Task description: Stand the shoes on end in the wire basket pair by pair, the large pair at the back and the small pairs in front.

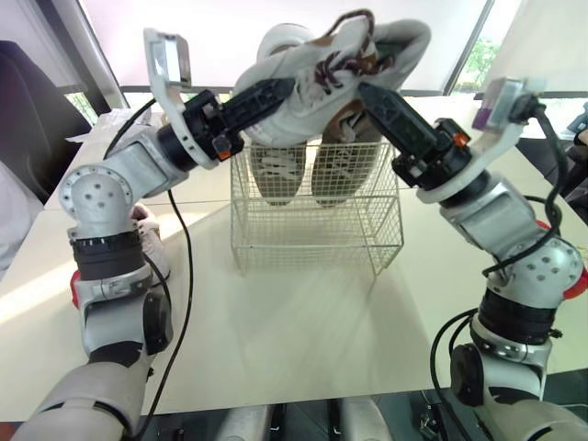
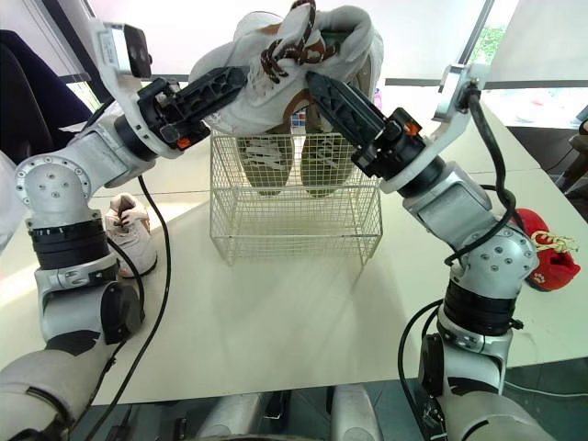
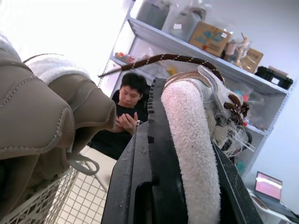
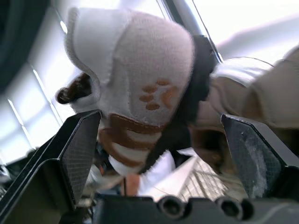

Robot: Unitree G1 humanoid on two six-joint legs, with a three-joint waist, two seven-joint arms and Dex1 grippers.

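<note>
A white, brown-laced shoe hangs over the basket at the far centre of the worktop, held clear of its rim, I judge, so I can lower it in front of the tan shoes. My left claw is clamped on a fleece collar. My right claw gapes wide around the other end, pads not touching.

Count: two tan shoes on end at the basket's back. What I hold is a single shoe. One small white shoe lies near left, one red shoe at the right edge.
</note>
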